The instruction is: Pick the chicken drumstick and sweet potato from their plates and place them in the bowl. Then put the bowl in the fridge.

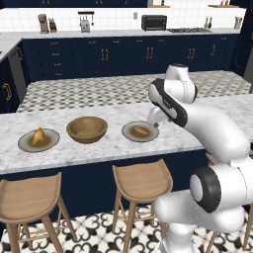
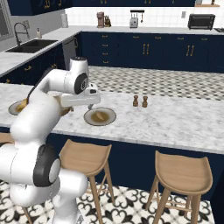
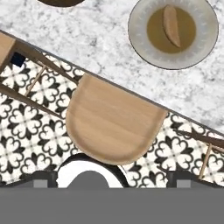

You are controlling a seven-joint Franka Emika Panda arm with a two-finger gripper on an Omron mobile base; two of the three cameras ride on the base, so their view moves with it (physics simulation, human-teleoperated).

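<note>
end effector: wide open, empty | sweet potato: on plate | bowl: empty

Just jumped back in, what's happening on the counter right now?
Nothing has been picked up yet. The chicken drumstick sits on its plate, the sweet potato on its plate, and the wooden bowl stands empty between them. The arm hangs over the counter edge near the sweet potato, claw open and holding nothing.
</note>
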